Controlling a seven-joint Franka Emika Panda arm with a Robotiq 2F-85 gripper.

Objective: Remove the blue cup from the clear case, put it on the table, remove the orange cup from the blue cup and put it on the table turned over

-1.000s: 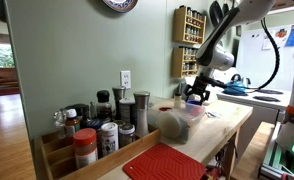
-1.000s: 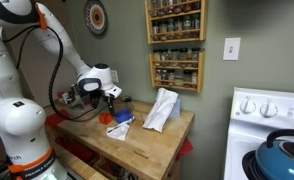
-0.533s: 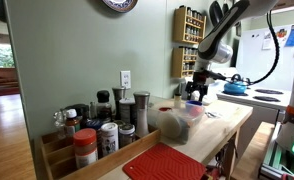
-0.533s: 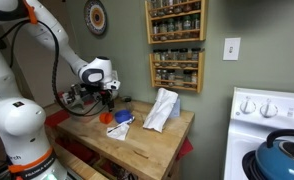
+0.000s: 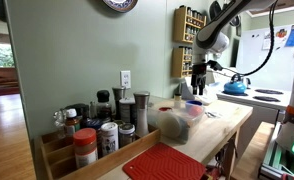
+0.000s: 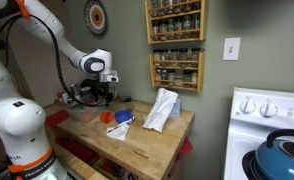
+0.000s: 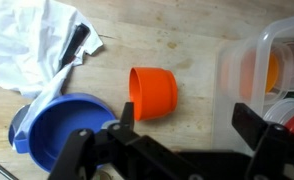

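The orange cup (image 7: 153,93) rests alone on the wooden table (image 7: 187,50), clear of the other things; I cannot tell whether it stands mouth down. The blue cup (image 7: 59,124) sits mouth up to its left. The clear case (image 7: 249,75) stands at the right. My gripper (image 7: 190,125) hovers above them, jaws wide apart and empty. In the exterior views the gripper (image 5: 198,86) (image 6: 99,96) hangs well above the orange cup (image 6: 105,117), the blue cup (image 6: 121,118) and the clear case (image 5: 172,122).
A crumpled white cloth (image 7: 32,40) (image 6: 162,108) lies by the blue cup. Spice jars (image 5: 99,130) and a red ribbed mat (image 5: 167,162) are at one end of the table. A blue kettle (image 6: 285,155) sits on the stove, and spice racks (image 6: 175,45) hang on the wall.
My gripper has risen up and to one side from just above the cups and stays open and empty. The cups and case have not moved.
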